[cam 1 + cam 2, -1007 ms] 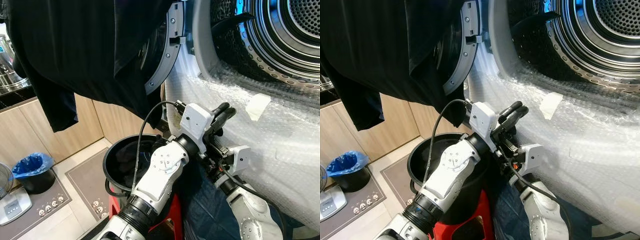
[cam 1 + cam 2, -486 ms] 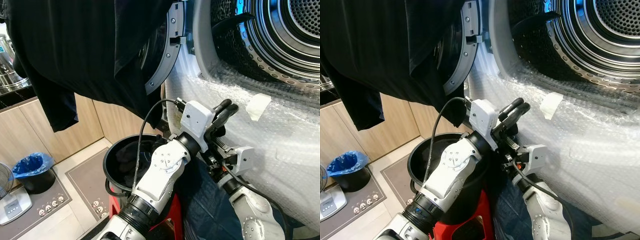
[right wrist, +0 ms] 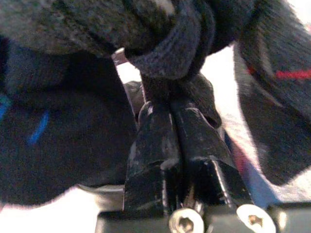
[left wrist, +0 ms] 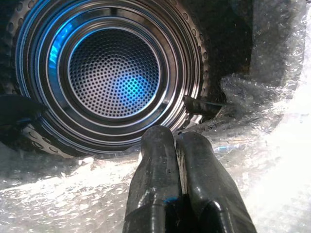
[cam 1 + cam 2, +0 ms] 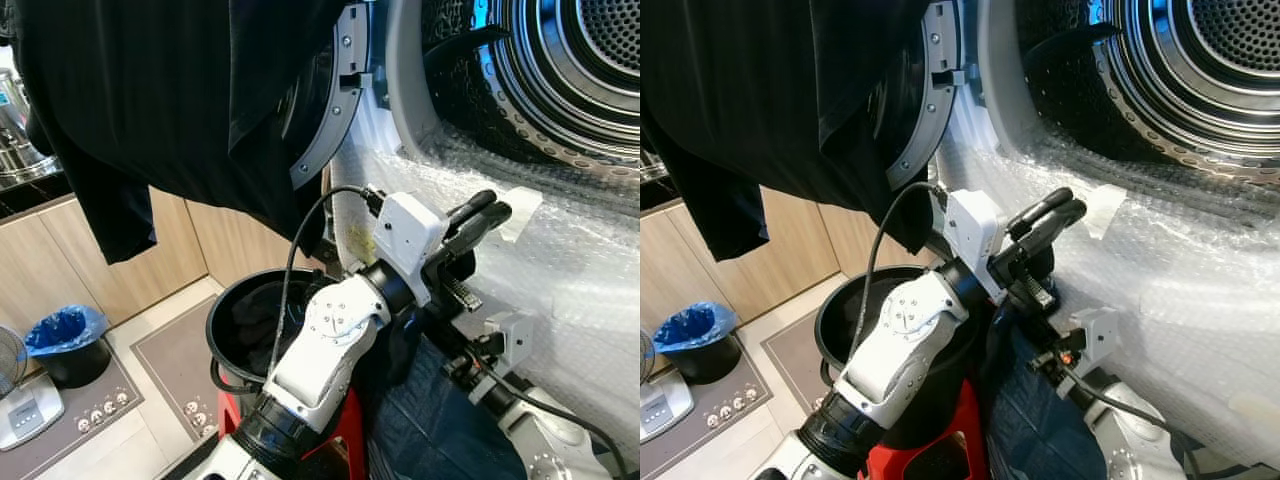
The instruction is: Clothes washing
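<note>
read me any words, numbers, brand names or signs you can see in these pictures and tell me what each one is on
No text can be read.
Grey floor mat: a row of small round symbols along its edge, pictures rather than letters.
White device at the lower left: small markings, too blurred to read.
Washing machine drum: no label visible.

washer drum [image 4: 114, 77]: steel, perforated, door open, blue-lit inside | black garment [image 5: 170, 110]: draped over the open door, hanging | dark clothes [image 5: 250, 315]: piled in black bucket [image 5: 222, 305] | blue denim garment [image 5: 440, 425]: hanging below drum opening

Bright, sharp (right wrist blurred)
</note>
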Robot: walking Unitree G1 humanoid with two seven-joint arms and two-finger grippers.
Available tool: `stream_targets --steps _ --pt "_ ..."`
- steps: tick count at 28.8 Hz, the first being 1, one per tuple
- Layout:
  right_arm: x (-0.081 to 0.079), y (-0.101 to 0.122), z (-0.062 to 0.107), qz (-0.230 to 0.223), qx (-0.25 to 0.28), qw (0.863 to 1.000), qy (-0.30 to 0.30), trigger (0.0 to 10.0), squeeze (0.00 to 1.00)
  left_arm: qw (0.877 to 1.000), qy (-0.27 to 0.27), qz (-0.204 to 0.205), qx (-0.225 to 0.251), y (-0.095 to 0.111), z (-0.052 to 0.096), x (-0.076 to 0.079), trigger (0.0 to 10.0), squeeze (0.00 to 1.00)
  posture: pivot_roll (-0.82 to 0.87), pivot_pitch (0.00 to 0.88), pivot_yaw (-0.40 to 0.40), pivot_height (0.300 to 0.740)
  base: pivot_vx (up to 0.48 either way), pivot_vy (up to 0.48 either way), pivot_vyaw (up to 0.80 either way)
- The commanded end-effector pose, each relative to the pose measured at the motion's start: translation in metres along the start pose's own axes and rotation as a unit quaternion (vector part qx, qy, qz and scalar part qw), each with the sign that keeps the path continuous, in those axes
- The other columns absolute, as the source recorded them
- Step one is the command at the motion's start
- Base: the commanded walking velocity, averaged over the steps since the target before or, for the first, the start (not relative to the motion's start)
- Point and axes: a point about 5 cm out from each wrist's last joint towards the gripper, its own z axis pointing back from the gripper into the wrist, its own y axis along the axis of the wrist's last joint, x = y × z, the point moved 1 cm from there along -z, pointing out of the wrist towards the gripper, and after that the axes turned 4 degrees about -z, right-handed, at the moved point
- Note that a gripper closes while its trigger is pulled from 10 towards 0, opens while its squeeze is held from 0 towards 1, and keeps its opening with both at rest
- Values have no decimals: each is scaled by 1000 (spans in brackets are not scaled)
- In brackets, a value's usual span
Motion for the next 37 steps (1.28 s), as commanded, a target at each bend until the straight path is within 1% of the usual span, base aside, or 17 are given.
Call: stream_targets --steps 1,4,5,7,8,9,10,12,18,21,23,25,27,29,34,35,37 --pt "-3 -2 1 -3 -9 1000 11 0 0 999 -8 9 34 14 -6 7 10000 0 -97 0 44 740 0 0 0" --pt "-4 -1 1 -6 -6 1000 13 0 0 999 -10 10 32 14 -6 8 10000 0 -97 0 45 740 0 0 0" --pt "-4 -1 1 -7 -5 1000 13 706 0 999 -11 10 32 14 -6 8 10000 0 -97 0 44 740 0 0 0" --pt "-4 -1 1 -8 -5 1000 15 706 0 999 -13 10 30 14 -6 9 10000 0 -97 0 44 740 0 0 0" --pt "-6 0 0 -10 -3 1000 19 3961 0 999 -16 11 25 12 -6 10 10000 0 -98 0 46 740 0 0 0" --pt "-6 0 0 -10 -3 1000 19 3961 0 999 -16 11 25 12 -6 10 10000 0 -98 0 46 740 0 0 0" --pt "-7 3 -1 -14 4 1000 22 10000 0 999 -19 20 17 9 -5 10 10000 1000 -97 0 44 740 0 0 0" --pt "-9 7 -2 -24 11 999 31 10000 0 999 -22 31 12 7 -3 11 10000 1000 -99 0 45 740 0 0 0" --pt "-15 17 -1 -37 25 997 59 10000 0 999 -29 31 7 7 1 11 10000 1000 -103 0 45 740 0 0 0" --pt "-19 24 0 -36 26 996 83 10000 0 999 -34 27 -1 6 7 11 10000 1000 -102 0 43 740 0 0 0" --pt "-20 26 1 -36 23 994 96 10000 0 999 -34 25 -5 5 10 10 10000 1000 -101 0 41 740 0 0 0" --pt "-29 27 4 -34 1 990 140 10000 0 999 -37 18 -15 4 17 9 10000 1000 -98 0 38 740 0 0 0" --pt "-31 28 5 -32 -7 988 154 10000 0 999 -39 15 -18 4 19 8 10000 1000 -98 0 37 740 0 0 0" --pt "-34 31 8 -32 -23 983 178 10000 0 999 -43 3 -29 5 26 4 10000 1000 -92 0 32 740 0 0 0" --pt "-32 44 11 -29 -29 978 204 10000 0 997 -52 -25 -43 9 38 -4 10000 1000 -82 0 22 740 0 0 0" --pt "-30 55 11 -24 -25 976 214 10000 0 995 -63 -49 -56 12 45 -9 10000 1000 -76 0 16 740 0 0 0" --pt "-28 61 10 -21 -23 975 220 10000 0 994 -67 -56 -60 14 50 -11 10000 1000 -73 0 12 740 0 0 0"
